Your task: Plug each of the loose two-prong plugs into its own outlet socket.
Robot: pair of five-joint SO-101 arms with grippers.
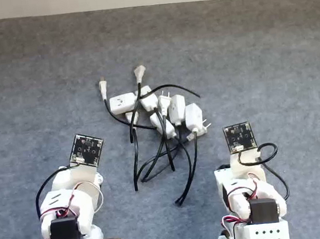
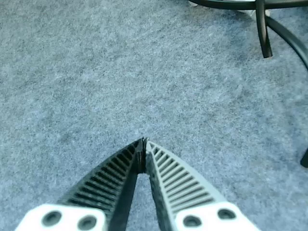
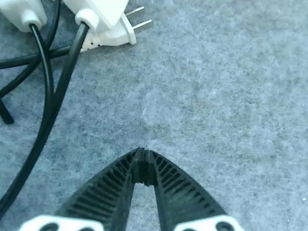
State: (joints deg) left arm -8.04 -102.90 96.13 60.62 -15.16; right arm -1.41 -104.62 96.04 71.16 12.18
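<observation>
The left gripper [image 2: 144, 145] has its ribbed fingers pressed together on nothing, tips over bare grey carpet [image 2: 96, 72], with black cords [image 2: 263, 29] beyond. The right gripper [image 3: 142, 153] is likewise pressed together and empty, and a white two-prong plug [image 3: 113, 34] lies just ahead, prongs bare. In the high view, the white plugs [image 1: 164, 103] and an outlet socket [image 1: 122, 103] lie tangled at frame centre, between and above both arms.

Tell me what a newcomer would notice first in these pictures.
The knot of white plugs and sockets with black cords trailing toward the arms, mid-table on the grey carpet. Then the left gripper and right gripper, both shut over bare carpet, a two-prong plug lying just ahead of the right one.
</observation>
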